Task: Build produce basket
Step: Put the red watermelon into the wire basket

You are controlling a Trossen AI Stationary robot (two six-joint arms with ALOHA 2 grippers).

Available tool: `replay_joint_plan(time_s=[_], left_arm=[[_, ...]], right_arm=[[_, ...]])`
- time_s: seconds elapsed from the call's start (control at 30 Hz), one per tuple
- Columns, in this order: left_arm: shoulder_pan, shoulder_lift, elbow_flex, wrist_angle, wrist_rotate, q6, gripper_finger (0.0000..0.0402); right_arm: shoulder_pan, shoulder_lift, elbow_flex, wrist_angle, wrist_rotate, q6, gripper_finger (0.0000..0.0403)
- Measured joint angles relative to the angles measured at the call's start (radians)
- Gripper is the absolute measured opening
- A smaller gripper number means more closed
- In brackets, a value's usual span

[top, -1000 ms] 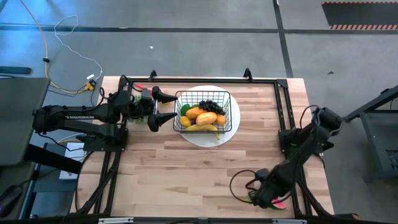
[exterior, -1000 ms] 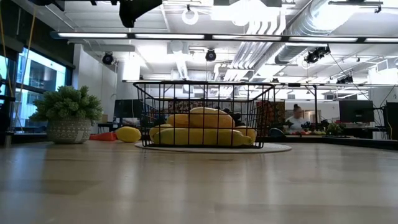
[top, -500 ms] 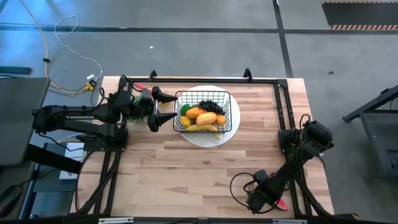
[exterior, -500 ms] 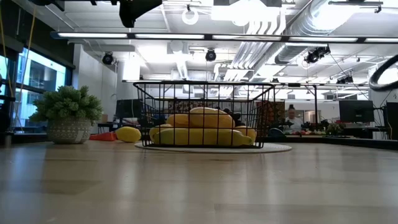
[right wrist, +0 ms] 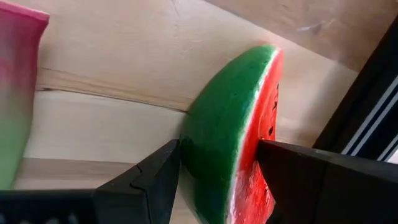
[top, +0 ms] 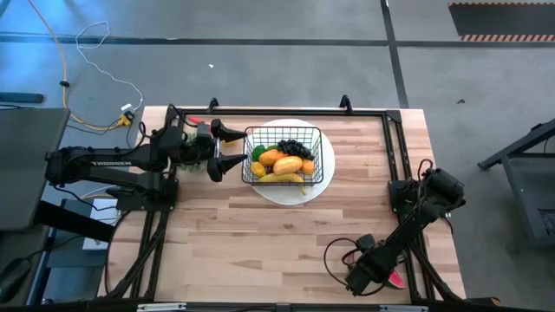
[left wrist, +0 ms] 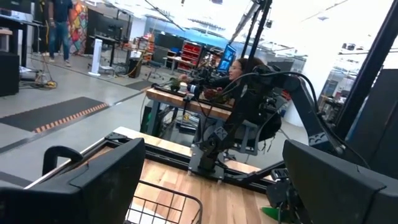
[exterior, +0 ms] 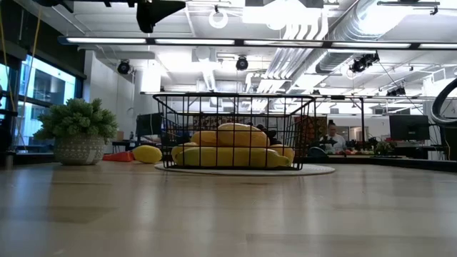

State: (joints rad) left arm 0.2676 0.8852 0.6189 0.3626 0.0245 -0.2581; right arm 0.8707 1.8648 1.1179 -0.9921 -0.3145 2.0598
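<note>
The black wire basket (top: 283, 128) stands on a round white plate (top: 323, 180) at the table's far middle. It holds a banana (top: 283, 178), an orange mango (top: 289, 165), dark grapes (top: 295, 147) and other pieces. My left gripper (top: 228, 148) is open and empty beside the basket's left wall; the basket's rim shows in the left wrist view (left wrist: 168, 204). My right gripper (top: 375, 272) is at the near right corner, part open around a watermelon slice (right wrist: 233, 137), whose red also shows in the high view (top: 395, 280). My right gripper has the watermelon slice between its two fingers, not yet pinched. One finger (right wrist: 152, 180) is by the green rind (right wrist: 199, 155) and the other (right wrist: 311, 180) by the red flesh face (right wrist: 255, 180). The wooden table shows close behind the slice; whether it is lifted clear, I cannot tell.
A pink-and-green piece (right wrist: 15, 93) lies close beside the slice. Left of the basket are a lemon (exterior: 146, 153), a red piece (exterior: 118, 155) and a small potted plant (exterior: 77, 135). Black frame rails (top: 401, 156) run along the table's sides.
My right arm's upper joint has swung in toward the table's near edge and left, and a loop of its cable now shows at the low view's right edge. Its gripper has stayed at the near right corner. My left arm has kept still.
</note>
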Motion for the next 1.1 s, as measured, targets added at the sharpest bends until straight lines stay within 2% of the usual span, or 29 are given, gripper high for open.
replay_joint_plan(time_s=[0.33, 0.73, 1.1], left_arm=[[0.000, 0.000, 0.000, 0.000, -0.003, 0.000, 0.0372], [0.000, 0.000, 0.000, 0.000, -0.003, 0.000, 0.0372], [0.000, 0.000, 0.000, -0.011, -0.003, 0.000, 0.0372]], right_arm=[[0.000, 0.000, -0.001, 0.002, 0.001, -0.022, 0.0199], [0.000, 0.001, 0.018, -0.033, 0.004, -0.028, 0.0144], [0.000, -0.013, 0.018, -0.032, 0.001, -0.061, 0.0140]])
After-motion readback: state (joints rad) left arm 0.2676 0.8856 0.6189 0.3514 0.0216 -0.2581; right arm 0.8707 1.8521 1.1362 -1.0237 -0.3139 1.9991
